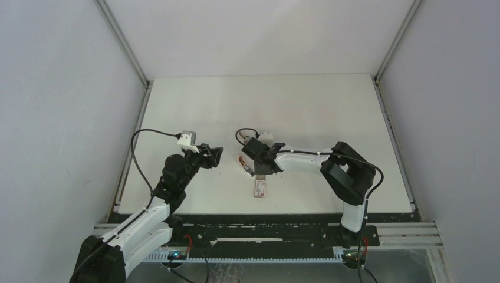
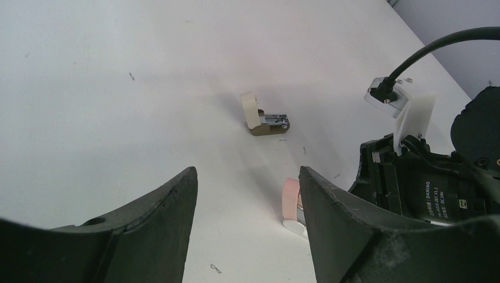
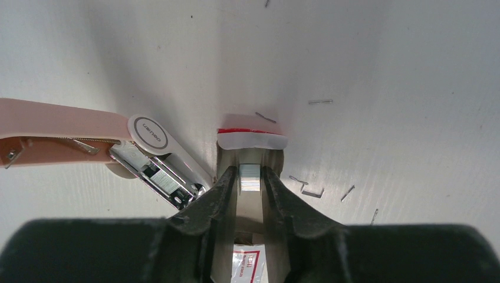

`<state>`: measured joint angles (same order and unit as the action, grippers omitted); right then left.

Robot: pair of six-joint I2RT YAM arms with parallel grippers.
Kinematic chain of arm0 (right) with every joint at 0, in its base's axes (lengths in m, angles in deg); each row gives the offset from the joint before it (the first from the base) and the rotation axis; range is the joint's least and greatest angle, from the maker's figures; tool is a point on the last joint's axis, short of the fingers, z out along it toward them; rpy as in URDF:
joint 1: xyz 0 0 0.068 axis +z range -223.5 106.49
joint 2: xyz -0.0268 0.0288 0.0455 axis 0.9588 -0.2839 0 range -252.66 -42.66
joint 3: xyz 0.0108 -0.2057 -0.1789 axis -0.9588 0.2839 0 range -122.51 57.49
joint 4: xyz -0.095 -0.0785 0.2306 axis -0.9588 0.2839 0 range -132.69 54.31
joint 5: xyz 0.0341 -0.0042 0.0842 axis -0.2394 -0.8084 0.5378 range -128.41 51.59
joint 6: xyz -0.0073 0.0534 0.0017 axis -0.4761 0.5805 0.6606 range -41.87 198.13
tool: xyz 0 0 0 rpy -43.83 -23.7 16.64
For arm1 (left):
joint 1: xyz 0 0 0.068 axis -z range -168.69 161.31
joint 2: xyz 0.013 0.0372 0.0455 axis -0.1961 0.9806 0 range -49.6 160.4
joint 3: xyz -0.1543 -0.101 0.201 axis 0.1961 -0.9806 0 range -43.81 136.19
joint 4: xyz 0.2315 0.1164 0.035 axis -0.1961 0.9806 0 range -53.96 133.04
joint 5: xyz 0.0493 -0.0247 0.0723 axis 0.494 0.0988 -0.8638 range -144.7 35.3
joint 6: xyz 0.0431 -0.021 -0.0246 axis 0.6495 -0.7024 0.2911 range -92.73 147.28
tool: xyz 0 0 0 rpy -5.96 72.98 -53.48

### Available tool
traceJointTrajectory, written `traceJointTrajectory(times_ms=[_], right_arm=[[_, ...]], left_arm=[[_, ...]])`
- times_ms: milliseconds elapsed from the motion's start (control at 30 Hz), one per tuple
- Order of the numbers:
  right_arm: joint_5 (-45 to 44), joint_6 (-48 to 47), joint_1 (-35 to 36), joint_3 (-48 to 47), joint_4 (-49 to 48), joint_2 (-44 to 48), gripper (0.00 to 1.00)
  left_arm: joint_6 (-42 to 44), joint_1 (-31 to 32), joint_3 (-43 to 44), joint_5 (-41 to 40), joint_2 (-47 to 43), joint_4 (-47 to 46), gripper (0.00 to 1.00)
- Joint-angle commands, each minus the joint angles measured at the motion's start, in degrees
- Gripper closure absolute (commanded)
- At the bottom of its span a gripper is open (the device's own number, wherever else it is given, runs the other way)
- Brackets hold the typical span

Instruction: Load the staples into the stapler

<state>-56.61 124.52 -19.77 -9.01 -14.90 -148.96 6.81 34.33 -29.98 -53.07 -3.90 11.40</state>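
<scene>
Pink and white stapler [image 1: 244, 165] lying open on the white table [image 1: 306, 106], roughly midway between the left and right edges and nearer the near edge than the far one. Right wrist view: its pink lid [image 3: 59, 127] is laid out flat to the left, and the metal magazine [image 3: 162, 174] in the white base is exposed, pointing toward the right gripper [image 3: 250, 184]. Just beside the stapler, toward the near edge and slightly to the right, lies the staples box [image 1: 259, 187], white with red print, with its beige tray [image 3: 250, 206] slid out toward the far edge alongside the stapler. The right gripper stands over this tray with its dark fingers [image 3: 221, 194] almost together, pinching a short silver staple strip [image 3: 250, 175] between the tips; whether the strip is clear of the tray cannot be told. A white, red-edged flap [image 3: 252, 140] lies at the tray's far end, just beyond the fingertips. Several loose staples [image 3: 312, 191] are scattered on the table to the right of the tray. The left gripper [image 2: 247, 177] hangs above the table to the left of the stapler, not touching it, its jaws spread wide and holding nothing. Left wrist view: beyond the stapler stands a small cream, olive and silver object [image 2: 266, 119], its kind not discernible.
</scene>
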Motion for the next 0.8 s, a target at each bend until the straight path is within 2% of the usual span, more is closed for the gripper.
traceJointTrajectory(times_ms=[0, 200, 367, 567, 767], right_arm=[[-1.3, -0.1, 0.4, -1.7, 0.7, -0.7, 0.82], [-2.1, -1.8, 0.3, -1.7, 0.4, 1.7, 0.90], [0.3, -5.3, -0.3, -0.2, -3.4, 7.1, 0.92], [11.7, -9.5, -3.8, 7.7, -15.7, 17.8, 0.92], [25.2, -9.4, -7.6, 16.5, -29.9, 30.8, 0.91]], left_arm=[[-0.5, 0.3, -1.0, -0.5, -0.8, -1.5, 0.32], [-0.9, 0.3, -1.5, -0.3, -1.7, -2.1, 0.32], [-2.7, 0.4, -1.7, 1.4, -5.0, -2.9, 0.32], [-11.8, 1.8, -2.5, 4.1, -11.6, -5.3, 0.33], [-22.3, 6.4, -2.4, 11.5, -15.6, -10.3, 0.33]])
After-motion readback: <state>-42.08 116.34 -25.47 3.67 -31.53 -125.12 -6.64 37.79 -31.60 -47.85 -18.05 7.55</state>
